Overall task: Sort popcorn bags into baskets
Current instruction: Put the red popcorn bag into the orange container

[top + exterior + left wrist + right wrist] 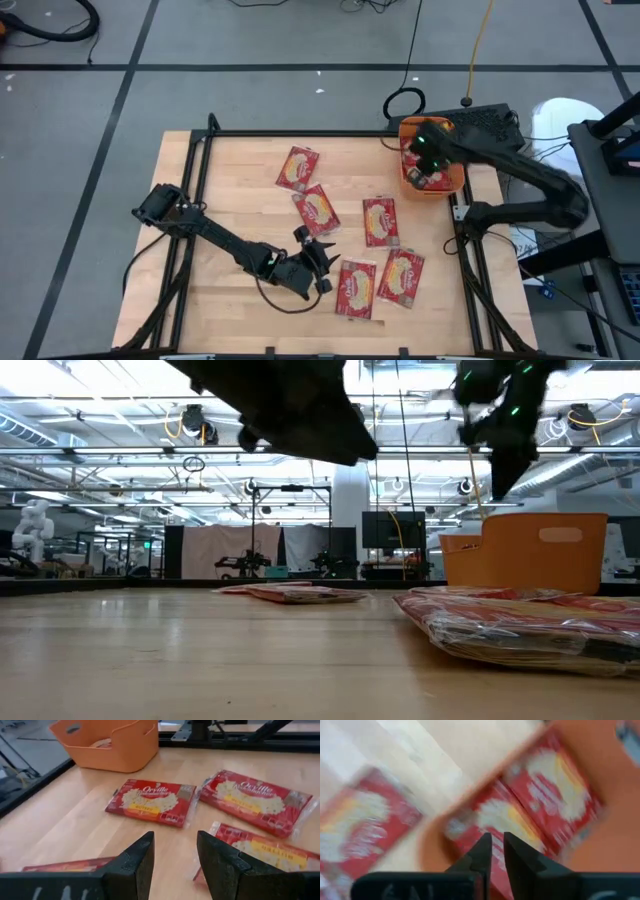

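Observation:
Five red popcorn bags lie flat on the wooden table: two toward the far side point(297, 168) point(317, 209), one in the middle point(380, 221), and two near the near edge point(402, 276) point(357, 288). The orange bin point(445, 182) stands at the table's far right corner, with more red bags point(540, 805) inside it. My right gripper point(425, 152) hovers over the bin; its fingers point(497, 847) are shut but for a narrow slit and hold nothing. My left gripper point(322, 256) is open and empty, well above the table just left of the near bags point(265, 847).
A black metal frame point(200, 200) borders the table, and the arm bases stand at its left and right sides. Bare wood lies on the table's left half point(240, 200). Cables and a dark box point(490, 120) sit beyond the far right corner.

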{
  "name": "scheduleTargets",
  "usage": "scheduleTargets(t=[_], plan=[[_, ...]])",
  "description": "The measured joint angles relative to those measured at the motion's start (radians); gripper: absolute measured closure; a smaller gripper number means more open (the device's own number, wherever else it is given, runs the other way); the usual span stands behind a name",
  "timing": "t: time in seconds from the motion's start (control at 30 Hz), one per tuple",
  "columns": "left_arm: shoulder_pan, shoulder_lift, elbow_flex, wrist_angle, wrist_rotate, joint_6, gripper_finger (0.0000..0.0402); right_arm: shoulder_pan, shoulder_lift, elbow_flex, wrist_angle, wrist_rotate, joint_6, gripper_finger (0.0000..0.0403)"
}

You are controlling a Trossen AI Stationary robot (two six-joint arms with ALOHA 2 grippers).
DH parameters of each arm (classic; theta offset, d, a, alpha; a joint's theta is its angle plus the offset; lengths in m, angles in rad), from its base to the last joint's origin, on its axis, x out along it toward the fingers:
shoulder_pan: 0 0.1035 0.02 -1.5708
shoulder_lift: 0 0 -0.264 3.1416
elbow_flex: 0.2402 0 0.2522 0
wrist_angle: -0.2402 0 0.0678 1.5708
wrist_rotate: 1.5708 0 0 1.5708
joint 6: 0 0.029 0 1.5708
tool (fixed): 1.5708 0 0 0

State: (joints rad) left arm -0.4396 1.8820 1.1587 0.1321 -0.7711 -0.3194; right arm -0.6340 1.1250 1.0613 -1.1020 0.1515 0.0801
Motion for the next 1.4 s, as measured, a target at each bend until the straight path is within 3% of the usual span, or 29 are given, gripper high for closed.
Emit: scheduleTargets(t=[0.2,0.37,0.83,1.1,1.4], plan=[[0.013,0.0,0.0,0.008,0.105,-0.035,0.0249,-0.114,0.233,0.043,-0.087,-0.108,-0.002,0.0399],[-0.009,0.0,0.0,0.006,0.113,-0.041,0.025,-0.131,0.305,0.016,-0.082,-0.129,0.004,0.0397],[-0.034,0.0,0.0,0.006,0.112,-0.027,0.025,-0.132,0.271,-0.162,0.076,-0.127,0.057,0.0402],[-0.034,0.0,0.0,0.005,0.112,-0.023,0.025,-0.132,0.257,-0.178,0.098,-0.125,0.03,0.0402],[-0.029,0.0,0.0,0.0,0.112,-0.023,0.025,-0.117,0.017,-0.105,0.063,-0.114,0.061,0.0403]])
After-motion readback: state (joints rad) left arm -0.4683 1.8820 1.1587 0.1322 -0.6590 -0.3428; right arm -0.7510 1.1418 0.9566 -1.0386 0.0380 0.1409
